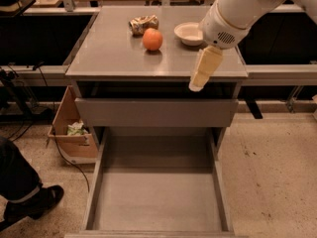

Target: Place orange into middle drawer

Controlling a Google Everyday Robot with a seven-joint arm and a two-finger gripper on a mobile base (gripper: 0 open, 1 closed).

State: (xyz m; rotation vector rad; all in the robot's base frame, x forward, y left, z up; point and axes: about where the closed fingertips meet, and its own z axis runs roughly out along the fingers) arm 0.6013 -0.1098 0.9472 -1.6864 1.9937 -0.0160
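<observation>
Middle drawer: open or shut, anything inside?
Open, empty: drawer pulled out, bare grey floor showing. The orange sits on the cabinet top; gripper hangs over its front edge.

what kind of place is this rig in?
Probably a lab or workshop: grey drawer cabinet, cables on the floor, cardboard box beside it. The gripper hangs at the cabinet's front edge, apart from the orange.

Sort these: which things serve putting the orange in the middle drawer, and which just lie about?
Job: round glossy orange fruit; open grey metal drawer; cream gripper by front edge of grey cabinet.
Idle: crumpled foil packet; shallow white bowl.
</observation>
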